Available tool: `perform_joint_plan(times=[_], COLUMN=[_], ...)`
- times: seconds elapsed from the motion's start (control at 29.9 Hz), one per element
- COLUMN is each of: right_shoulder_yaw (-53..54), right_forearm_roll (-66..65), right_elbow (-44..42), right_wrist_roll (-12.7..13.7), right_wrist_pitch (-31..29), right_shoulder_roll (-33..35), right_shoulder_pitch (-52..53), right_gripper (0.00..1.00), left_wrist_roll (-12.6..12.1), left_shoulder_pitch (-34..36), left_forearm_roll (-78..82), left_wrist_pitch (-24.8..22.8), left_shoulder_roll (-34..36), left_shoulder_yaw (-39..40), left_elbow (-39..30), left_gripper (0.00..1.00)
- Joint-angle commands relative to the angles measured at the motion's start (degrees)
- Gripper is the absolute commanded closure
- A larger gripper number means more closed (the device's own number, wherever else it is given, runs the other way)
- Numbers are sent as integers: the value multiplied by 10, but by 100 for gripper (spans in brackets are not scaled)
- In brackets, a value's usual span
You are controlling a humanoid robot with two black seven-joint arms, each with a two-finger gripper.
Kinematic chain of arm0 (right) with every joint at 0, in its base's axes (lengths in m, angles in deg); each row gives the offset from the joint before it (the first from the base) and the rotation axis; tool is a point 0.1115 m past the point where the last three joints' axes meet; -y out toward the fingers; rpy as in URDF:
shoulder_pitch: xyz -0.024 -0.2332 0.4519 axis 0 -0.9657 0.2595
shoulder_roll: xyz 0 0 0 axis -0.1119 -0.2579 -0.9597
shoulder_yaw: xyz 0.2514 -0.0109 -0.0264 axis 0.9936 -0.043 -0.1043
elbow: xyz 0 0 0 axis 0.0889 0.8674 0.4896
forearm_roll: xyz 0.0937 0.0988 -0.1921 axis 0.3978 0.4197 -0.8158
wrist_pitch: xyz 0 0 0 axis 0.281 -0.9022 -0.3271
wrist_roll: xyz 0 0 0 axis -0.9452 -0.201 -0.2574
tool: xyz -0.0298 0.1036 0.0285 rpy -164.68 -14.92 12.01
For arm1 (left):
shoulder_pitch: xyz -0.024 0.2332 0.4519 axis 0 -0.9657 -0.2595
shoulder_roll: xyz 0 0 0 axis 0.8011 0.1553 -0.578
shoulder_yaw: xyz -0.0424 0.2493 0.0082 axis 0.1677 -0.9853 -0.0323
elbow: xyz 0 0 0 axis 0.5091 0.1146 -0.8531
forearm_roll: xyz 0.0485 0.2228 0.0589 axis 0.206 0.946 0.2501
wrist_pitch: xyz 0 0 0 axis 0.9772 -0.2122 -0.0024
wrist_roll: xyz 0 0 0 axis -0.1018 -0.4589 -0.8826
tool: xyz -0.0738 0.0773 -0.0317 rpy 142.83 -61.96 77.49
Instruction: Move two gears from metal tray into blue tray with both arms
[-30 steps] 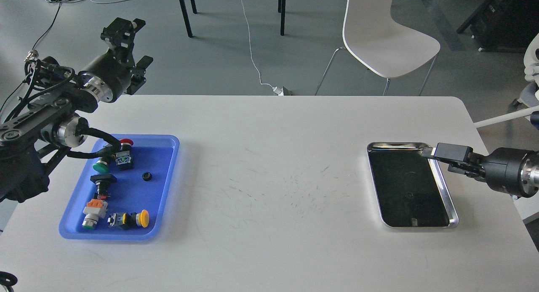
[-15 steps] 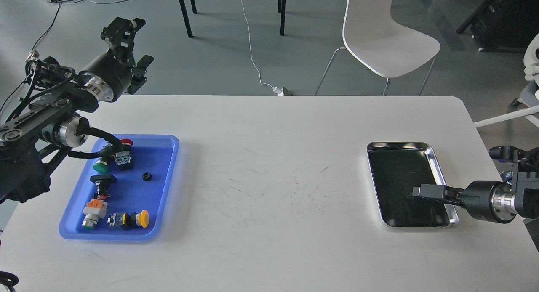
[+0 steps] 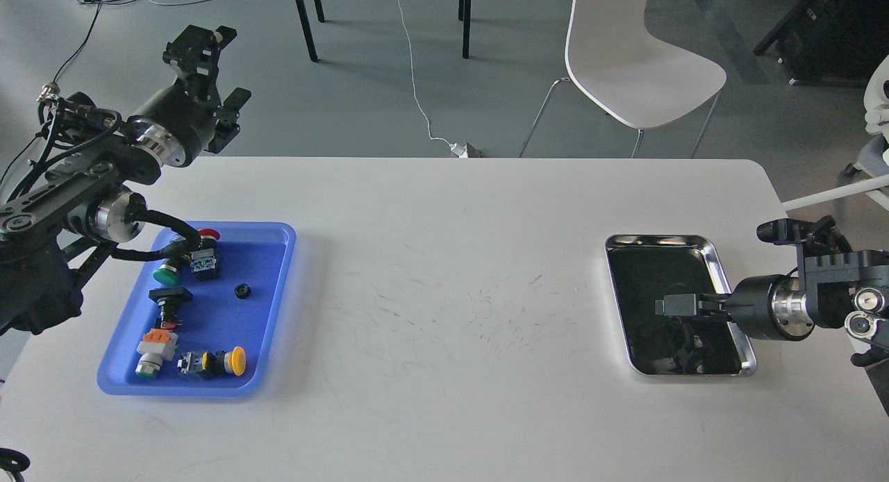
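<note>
The right gripper point(image 3: 668, 305) reaches in from the right over the metal tray point(image 3: 722, 277), above the middle of its dark bottom. It is seen from the side, so I cannot tell how far its fingers are apart or whether they hold anything. Its long axis runs steeply down, pointing left across the tray's short side. No gear can be made out on the tray's mirror-like bottom; only the arm's reflection shows there. One gear point(image 3: 242, 291) lies flat in the blue tray point(image 3: 285, 287), hole up, right of the push-button switches point(image 3: 167, 308); being round, it has no long axis to speak of. The left gripper point(image 3: 208, 86) is raised beyond the blue tray's far-left corner, fingers spread, holding nothing.

The risk, as I judge it: a gear this small on a reflective surface is easily missed or nudged aside, and a weak pinch could drop it on the table point(image 3: 444, 260) during the long carry to the blue tray.
</note>
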Motion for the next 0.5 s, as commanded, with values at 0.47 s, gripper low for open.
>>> perform_joint_plan(times=[0.47], right_shoulder_yaw=[-92], right_forearm_roll=[0], right_elbow=[-57], right_wrist_roll=[-2], right_wrist_pitch=[-5], right_shoulder_roll=[-74], right_shoulder_pitch=[45], right_gripper=[25], left_wrist_roll=[13], left_shoulder_pitch=[-3], left_forearm_roll=[0], left_wrist_pitch=[1], left_shoulder_roll=[3], left_shoulder_yaw=[0], left_elbow=[0], left_gripper=[2])
